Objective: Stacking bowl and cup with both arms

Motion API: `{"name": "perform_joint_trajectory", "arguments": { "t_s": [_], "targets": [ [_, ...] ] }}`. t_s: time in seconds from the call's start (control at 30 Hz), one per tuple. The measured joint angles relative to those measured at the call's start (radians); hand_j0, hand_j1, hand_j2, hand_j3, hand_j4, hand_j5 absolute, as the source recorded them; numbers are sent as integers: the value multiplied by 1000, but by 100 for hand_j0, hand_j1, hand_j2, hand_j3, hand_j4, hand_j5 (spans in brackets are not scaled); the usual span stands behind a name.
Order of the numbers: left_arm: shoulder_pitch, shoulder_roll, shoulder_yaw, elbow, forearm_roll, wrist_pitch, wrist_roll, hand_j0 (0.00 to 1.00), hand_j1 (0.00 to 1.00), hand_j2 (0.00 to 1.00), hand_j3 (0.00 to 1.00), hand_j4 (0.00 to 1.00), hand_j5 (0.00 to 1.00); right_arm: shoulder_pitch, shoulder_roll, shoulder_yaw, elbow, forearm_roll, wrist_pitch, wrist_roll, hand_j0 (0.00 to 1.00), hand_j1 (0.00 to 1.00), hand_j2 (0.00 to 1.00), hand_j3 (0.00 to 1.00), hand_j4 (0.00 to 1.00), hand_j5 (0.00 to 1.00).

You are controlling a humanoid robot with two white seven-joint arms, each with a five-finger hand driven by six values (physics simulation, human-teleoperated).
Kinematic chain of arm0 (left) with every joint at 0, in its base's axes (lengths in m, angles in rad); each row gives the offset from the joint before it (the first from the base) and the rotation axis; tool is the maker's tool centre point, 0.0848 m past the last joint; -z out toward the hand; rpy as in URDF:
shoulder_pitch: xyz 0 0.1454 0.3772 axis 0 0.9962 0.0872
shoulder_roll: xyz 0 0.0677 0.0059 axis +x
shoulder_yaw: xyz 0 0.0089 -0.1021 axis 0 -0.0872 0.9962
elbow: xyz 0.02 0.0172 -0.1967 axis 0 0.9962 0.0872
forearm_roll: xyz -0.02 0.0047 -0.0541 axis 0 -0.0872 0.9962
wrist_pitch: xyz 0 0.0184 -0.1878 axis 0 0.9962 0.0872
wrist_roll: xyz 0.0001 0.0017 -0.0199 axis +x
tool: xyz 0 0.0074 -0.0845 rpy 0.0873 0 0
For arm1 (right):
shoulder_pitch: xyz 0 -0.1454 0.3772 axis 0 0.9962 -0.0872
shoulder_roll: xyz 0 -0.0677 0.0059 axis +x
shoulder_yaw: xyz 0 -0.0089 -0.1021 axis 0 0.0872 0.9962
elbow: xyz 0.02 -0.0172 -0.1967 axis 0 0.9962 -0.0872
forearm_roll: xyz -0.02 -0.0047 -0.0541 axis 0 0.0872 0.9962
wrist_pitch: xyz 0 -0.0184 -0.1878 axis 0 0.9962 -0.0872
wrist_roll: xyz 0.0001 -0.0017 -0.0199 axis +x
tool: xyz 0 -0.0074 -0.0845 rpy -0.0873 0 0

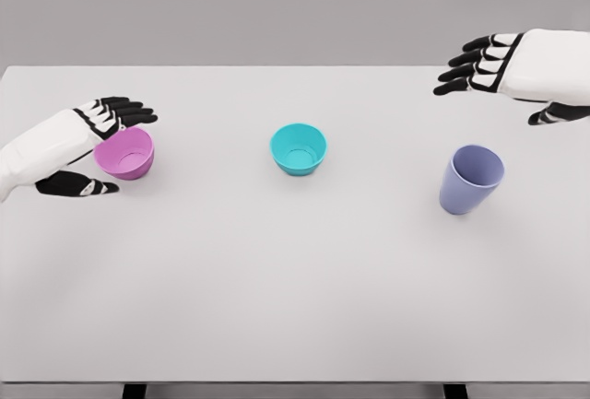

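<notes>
Lavender cup (470,179) upright, mouth up, w/ pink bowl (125,153), teal bowl (298,148).

Two humanoid arms are clad in smooth white shells, seen from above. The left hand (97,146) is built of black fingers (129,109) banded with thin white lines at the knuckles, its back covered by a white plate. The right hand (516,76) is finished alike: black segmented fingers (466,65), pale stripes across the joints, and a black thumb (558,113) beneath the white casing.
</notes>
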State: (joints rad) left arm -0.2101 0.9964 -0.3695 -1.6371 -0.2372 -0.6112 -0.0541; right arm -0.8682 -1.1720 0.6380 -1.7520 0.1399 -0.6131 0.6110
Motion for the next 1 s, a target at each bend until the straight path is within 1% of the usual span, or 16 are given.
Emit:
{"name": "perform_joint_trajectory", "arguments": {
  "t_s": [0.1, 0.2, 0.27, 0.33, 0.43, 0.47, 0.5, 0.57, 0.6, 0.63, 0.67, 0.77, 0.8, 0.87, 0.9, 1.0],
  "targets": [
    [0, -2, 3, 4, -3, 0, -1, 100, 100, 100, 100, 100, 100, -6, 1, 1, -1, -3, 0, 0, 100, 100, 100, 100, 100, 100],
    [-2, -3, 7, 7, -5, 0, -3, 100, 100, 100, 100, 100, 100, 5, 9, -5, -1, -4, -1, 0, 100, 100, 100, 100, 100, 100],
    [-3, -3, 22, 15, -2, 0, -26, 100, 100, 100, 100, 100, 100, 9, 15, -8, -1, -5, -1, 0, 100, 100, 100, 100, 100, 100],
    [-28, -3, 39, 20, 5, 0, -126, 100, 100, 100, 100, 100, 100, 46, 20, -7, -1, -8, -1, 0, 100, 100, 100, 100, 100, 100],
    [-129, 2, 43, -3, 10, 0, -350, 100, 100, 100, 100, 100, 100, 49, 48, -11, -1, -10, -1, 0, 100, 100, 100, 100, 100, 100],
    [-146, 3, 41, -16, 10, 8, -409, 100, 100, 100, 100, 100, 100, 55, 60, -10, -1, -9, -1, 0, 100, 100, 100, 100, 100, 100],
    [-173, 4, 38, -29, 10, 29, -451, 100, 100, 100, 100, 100, 100, 55, 68, -12, -1, -9, -1, 0, 100, 100, 100, 100, 100, 100],
    [-267, 10, 12, -46, 12, 69, -503, 100, 100, 100, 100, 100, 100, 58, 83, -28, 0, -7, -1, 0, 100, 100, 100, 100, 100, 100],
    [-327, 13, -20, -50, 16, 86, -518, 100, 100, 100, 100, 100, 100, 60, 96, -37, 0, -7, -1, 0, 100, 100, 100, 100, 100, 100],
    [-376, 16, -62, -50, 20, 106, -529, 100, 100, 100, 100, 100, 100, 60, 110, -44, 0, -6, -1, 0, 100, 100, 100, 100, 100, 100],
    [-438, 17, -111, -46, 23, 128, -537, 100, 100, 100, 100, 100, 100, 57, 120, -50, 0, -6, -1, 0, 100, 100, 100, 100, 100, 100],
    [-607, 23, -291, -9, 81, 192, -550, 100, 100, 100, 100, 100, 100, 63, 135, -82, 0, -4, -1, 0, 100, 100, 100, 100, 100, 100],
    [-647, 25, -351, 7, 108, 210, -551, 100, 100, 100, 100, 100, 100, 63, 138, -94, 0, -4, -1, 0, 100, 100, 100, 100, 100, 100],
    [-667, 26, -452, 28, 139, 269, -554, 100, 100, 100, 100, 100, 100, 63, 141, -112, 0, -4, -1, 0, 100, 100, 100, 100, 100, 100],
    [-669, 26, -486, 33, 148, 314, -555, 100, 100, 100, 100, 100, 100, 63, 142, -119, -1, -4, -1, 0, 100, 100, 100, 100, 100, 100],
    [-681, 26, -541, 32, 164, 442, -556, 100, 100, 100, 100, 100, 100, 63, 143, -139, -1, -3, -1, 0, 100, 100, 100, 100, 100, 100]
  ]
}}
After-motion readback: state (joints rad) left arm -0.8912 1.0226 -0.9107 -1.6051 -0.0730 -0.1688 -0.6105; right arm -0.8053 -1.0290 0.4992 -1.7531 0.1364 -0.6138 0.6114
